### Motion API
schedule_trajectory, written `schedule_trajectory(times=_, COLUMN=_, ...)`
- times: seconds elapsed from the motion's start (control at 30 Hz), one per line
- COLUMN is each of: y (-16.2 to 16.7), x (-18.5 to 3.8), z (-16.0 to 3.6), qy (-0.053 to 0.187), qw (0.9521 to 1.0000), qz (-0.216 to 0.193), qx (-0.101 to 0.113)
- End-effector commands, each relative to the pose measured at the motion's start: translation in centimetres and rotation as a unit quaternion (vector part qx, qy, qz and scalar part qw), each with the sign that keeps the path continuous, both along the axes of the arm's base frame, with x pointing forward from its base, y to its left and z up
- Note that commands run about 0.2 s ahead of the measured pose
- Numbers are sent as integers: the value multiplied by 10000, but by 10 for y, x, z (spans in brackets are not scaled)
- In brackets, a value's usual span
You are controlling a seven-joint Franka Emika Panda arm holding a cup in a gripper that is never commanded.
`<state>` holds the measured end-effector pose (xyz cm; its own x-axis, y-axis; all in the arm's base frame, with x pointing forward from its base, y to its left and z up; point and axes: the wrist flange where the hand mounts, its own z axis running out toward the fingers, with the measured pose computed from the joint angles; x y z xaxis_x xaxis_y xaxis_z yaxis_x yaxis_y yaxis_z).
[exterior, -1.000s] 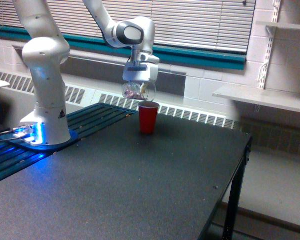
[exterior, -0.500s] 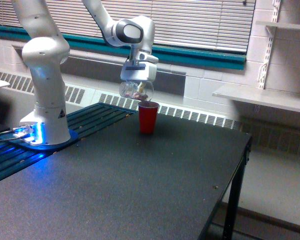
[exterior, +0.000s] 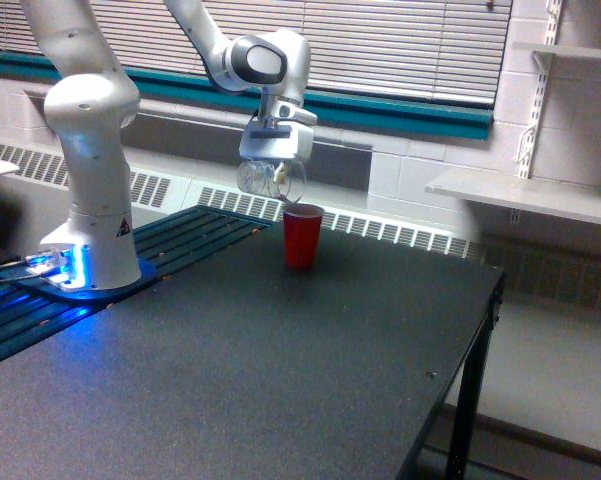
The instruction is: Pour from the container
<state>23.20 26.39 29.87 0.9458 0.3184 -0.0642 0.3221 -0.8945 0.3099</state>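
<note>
In the exterior view my gripper (exterior: 271, 170) hangs from the white arm, shut on the container (exterior: 267, 179), a small clear plastic cup tipped on its side. Its mouth points toward the exterior view's right, just above and left of the red cup (exterior: 302, 236). The container looks nearly empty, and a thin trail of bits (exterior: 284, 200) runs from its lip down to the red cup's rim. The red cup stands upright on the black table (exterior: 280, 360) near the far edge.
The arm's white base (exterior: 90, 240) with blue lights stands at the table's left on a slatted rail. Behind are a radiator, window blinds and a wall shelf (exterior: 525, 195) at the right. The table's right edge (exterior: 480, 330) drops to the floor.
The container has tipped further and risen slightly; the pinkish bits seen in it earlier have mostly gone. The red cup has shifted a little to the right.
</note>
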Motion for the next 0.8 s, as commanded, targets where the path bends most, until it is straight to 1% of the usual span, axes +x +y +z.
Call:
schedule_trajectory(times=0.03, y=0, x=3, z=6, qy=1, qw=10000, qz=57, qx=33)
schedule_trajectory(times=0.23, y=-1, x=8, z=11, qy=-82, qw=9999, qz=-2, qx=74)
schedule_trajectory(times=0.6, y=-2, x=18, z=26, qy=-331, qw=9991, qz=-157, qx=222)
schedule_trajectory(times=0.8, y=-4, x=21, z=28, qy=-381, qw=9986, qz=-205, qx=306)
